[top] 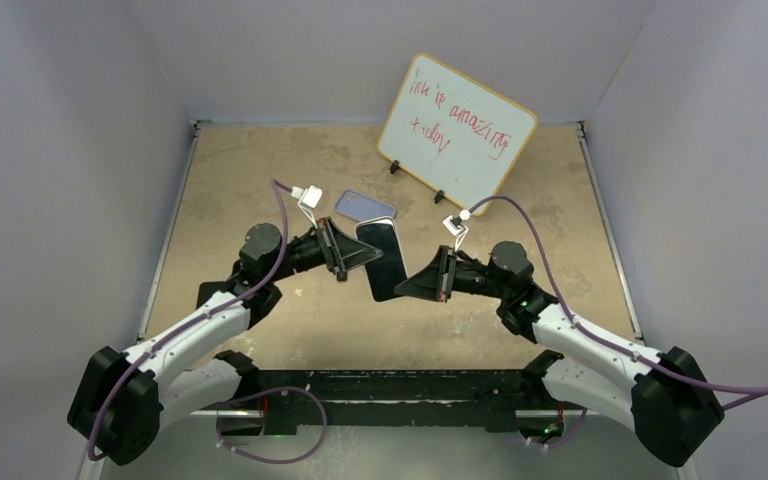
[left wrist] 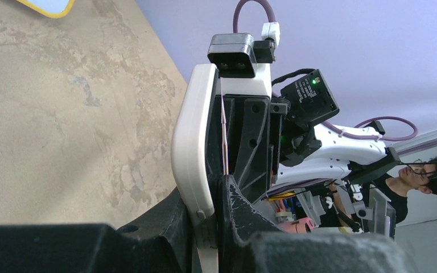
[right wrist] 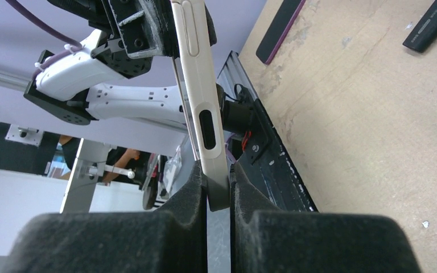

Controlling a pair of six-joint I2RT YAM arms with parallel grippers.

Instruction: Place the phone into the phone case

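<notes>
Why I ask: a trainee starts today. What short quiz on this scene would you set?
1. Multiple choice: which gripper holds the phone? A left only; B right only; C both.
2. What stands behind the case with red writing on it?
3. True or false: the phone already sits in the case.

Key
1. C: the left gripper and the right gripper each clamp an edge of it.
2. The whiteboard.
3. False: the phone is in the grippers, not in the case.
</notes>
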